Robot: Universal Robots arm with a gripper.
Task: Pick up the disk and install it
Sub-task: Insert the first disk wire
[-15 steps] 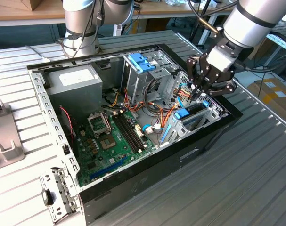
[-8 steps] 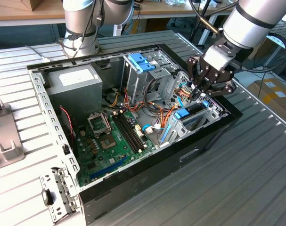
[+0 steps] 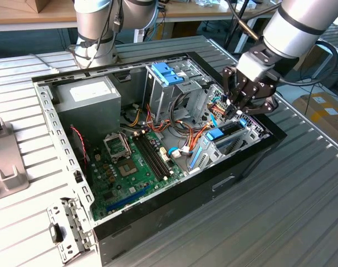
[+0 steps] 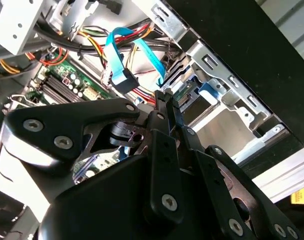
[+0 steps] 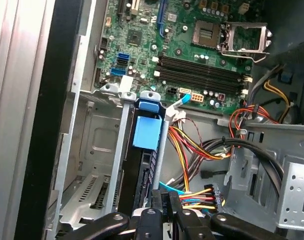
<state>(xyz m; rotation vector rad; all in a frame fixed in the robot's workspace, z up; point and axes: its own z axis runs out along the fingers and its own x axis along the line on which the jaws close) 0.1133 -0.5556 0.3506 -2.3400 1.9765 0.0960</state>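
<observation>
Claw (image 3: pixel 234 104): black, fingers almost shut, apparently on the black plug of the orange and yellow power cable, tips just above the dark rectangular blue-clipped disk (image 5: pixel 145 150) standing on edge in its grey metal bay (image 5: pixel 91 150).

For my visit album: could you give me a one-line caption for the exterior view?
Robot gripper reaching into the drive-bay corner of an open computer case, above the blue-tabbed disk.

**Open computer case and surroundings**

Black computer case (image 3: pixel 174 206), side panel off, lying on a ribbed metal bench (image 3: pixel 258 222). Contents: green motherboard (image 3: pixel 132 167); grey power supply box (image 3: pixel 91 103); metal drive cage with light-blue handles (image 3: pixel 167 74); orange, yellow and red wire bundles (image 5: pixel 192 150); blue flat cable (image 4: pixel 116 55), apparently unplugged. Cardboard box (image 3: pixel 324 108) beyond the bench.
</observation>
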